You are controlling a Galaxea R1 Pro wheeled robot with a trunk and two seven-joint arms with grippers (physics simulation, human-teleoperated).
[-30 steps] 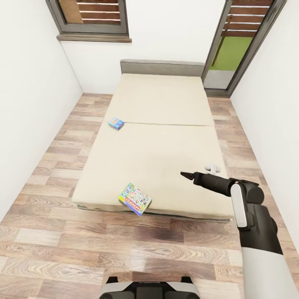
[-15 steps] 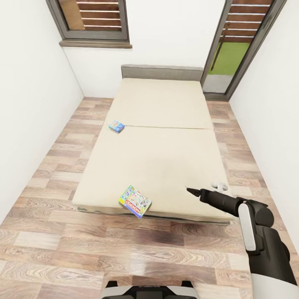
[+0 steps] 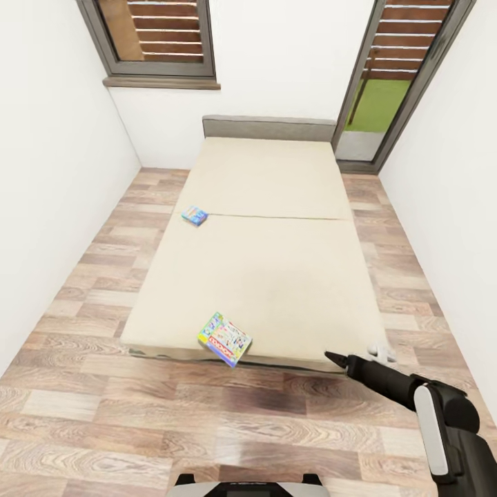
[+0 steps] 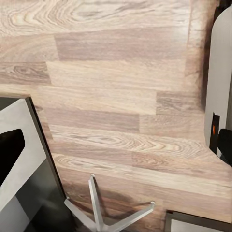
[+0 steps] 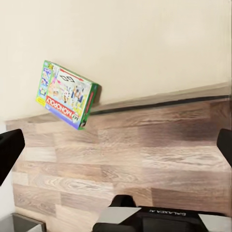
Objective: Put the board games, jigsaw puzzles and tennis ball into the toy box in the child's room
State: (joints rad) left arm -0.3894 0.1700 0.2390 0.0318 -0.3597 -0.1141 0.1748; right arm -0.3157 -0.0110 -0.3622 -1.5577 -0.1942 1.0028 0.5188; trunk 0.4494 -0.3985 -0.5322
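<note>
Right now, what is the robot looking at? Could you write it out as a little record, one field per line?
Place: a bedroom with a wood floor, a window and a glass door
Bed: beige cover, dark grey headboard, straight ahead of the robot
Pale green board game: at the bed's near edge, one corner sticking out past it
Small blue board game: farther up, at the bed's left edge
Right gripper: near the bed's near right corner, carrying nothing; its fingers sit far apart in the right wrist view
Left gripper: not seen in the head view
</note>
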